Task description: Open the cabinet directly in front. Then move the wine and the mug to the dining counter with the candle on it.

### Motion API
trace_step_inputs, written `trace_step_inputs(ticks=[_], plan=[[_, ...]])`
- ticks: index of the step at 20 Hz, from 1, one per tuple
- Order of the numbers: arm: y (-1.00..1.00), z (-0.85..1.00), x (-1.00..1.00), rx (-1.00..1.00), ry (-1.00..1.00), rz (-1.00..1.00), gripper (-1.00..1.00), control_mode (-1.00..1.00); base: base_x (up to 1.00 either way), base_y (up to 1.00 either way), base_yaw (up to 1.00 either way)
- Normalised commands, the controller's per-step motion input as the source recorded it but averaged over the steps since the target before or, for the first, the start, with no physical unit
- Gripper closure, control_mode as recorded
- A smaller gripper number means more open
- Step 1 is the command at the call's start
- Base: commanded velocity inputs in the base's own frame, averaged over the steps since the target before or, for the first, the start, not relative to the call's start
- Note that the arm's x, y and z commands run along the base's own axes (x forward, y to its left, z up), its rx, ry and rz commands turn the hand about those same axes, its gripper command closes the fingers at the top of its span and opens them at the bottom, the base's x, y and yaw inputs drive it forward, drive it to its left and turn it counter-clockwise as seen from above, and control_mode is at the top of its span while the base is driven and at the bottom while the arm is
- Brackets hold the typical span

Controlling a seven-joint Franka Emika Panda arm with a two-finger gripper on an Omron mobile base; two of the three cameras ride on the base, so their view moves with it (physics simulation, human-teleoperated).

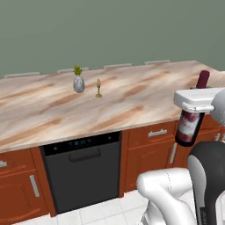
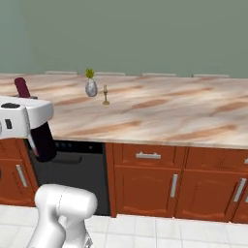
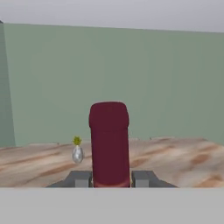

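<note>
Gripper [image 3: 110, 179] hides wine [image 1: 189, 127] bottle's shoulder

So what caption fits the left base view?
Gripper holds the wine bottle before the dining counter with its candle.

Wine label: we see a red-and-white label on the wine [image 1: 189, 127], but we can make out no word or number on it; the print may simply be too small to resolve.
Dishwasher panel: we spot faint blue marks on the dark dishwasher [image 1: 83, 169] control strip under the dining counter [image 1: 132, 101], none of them legible.
Readable text overall: we find none in any view.
</note>
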Motion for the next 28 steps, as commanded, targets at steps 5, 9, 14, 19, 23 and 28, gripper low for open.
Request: trace_step_inputs(ticks=[5, 9, 14, 19, 23, 28], plan=[[0.00, 0.00, 0.00, 0.00, 0.00, 0.00, 1.00, 1.00, 0.75, -0.39, 0.00], [0.00, 0.00, 0.00, 0.00, 0.00, 0.00, 1.00, 1.00, 0.65, -0.43, 0.00], [0.00, 0.00, 0.00, 0.00, 0.00, 0.00, 1.00, 1.00, 0.69, -0.23, 0.00], [0.00, 0.00, 0.00, 0.00, 0.00, 0.00, 1.00, 1.00, 0.73, -0.02, 0.00], [0.00, 0.00, 0.00, 0.00, 0.00, 0.00, 1.00, 1.00, 0.73, 0.00, 0.00], [0.00, 0.00, 0.00, 0.00, 0.00, 0.00, 1.00, 1.00, 0.69, 0.00, 0.00]])
